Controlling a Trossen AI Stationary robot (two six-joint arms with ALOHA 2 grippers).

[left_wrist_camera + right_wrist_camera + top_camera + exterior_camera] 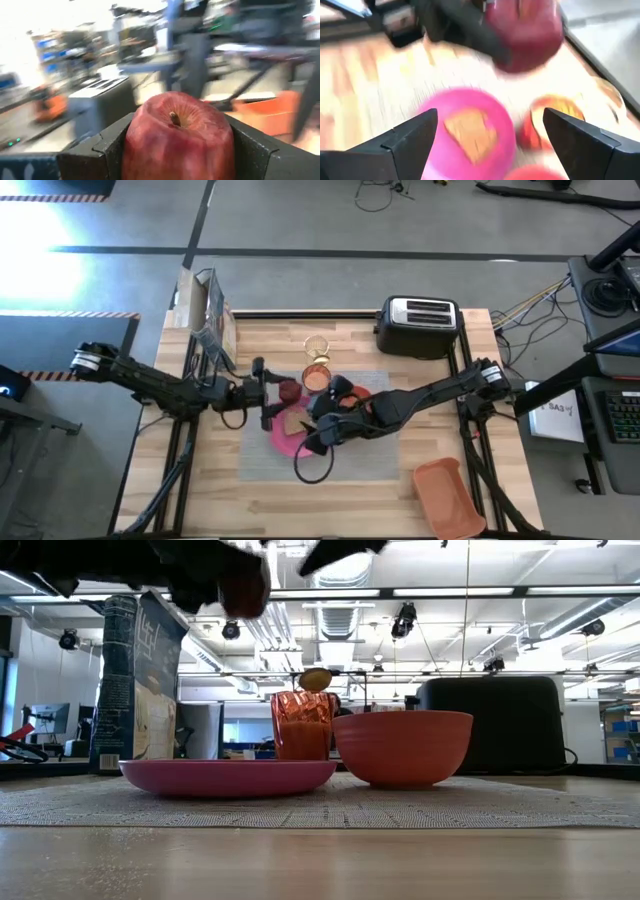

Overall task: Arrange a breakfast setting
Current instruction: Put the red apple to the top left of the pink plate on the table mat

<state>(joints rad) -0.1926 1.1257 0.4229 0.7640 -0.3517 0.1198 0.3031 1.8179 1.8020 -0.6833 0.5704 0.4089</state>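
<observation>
From above, the grey placemat [300,465] lies in the middle of the wooden table [370,500]. The pink plate [285,438] sits on the mat with a piece of toast [297,423] on it. The left gripper [278,393] hangs just over the plate's far edge, and its two fingers are closed around the red apple [289,391]. The right gripper [322,430] is over the mat just beside the plate, with its fingers spread wide and nothing between them. The orange cup [316,376] and the orange bowl [352,396] stand just behind the plate. The toaster [418,326] is at the back of the table, well apart from the plate.

From table height, the plate [228,777] rests flat on the mat [320,806], the cup [302,726] stands behind it and the bowl [403,747] beside it.

The left wrist view shows the apple [178,137] squeezed between two dark fingers [107,150].

The right wrist view shows wide-open fingers [412,136] over the plate [465,132] and toast [469,130], with the apple [525,32] held up beyond the plate.
</observation>
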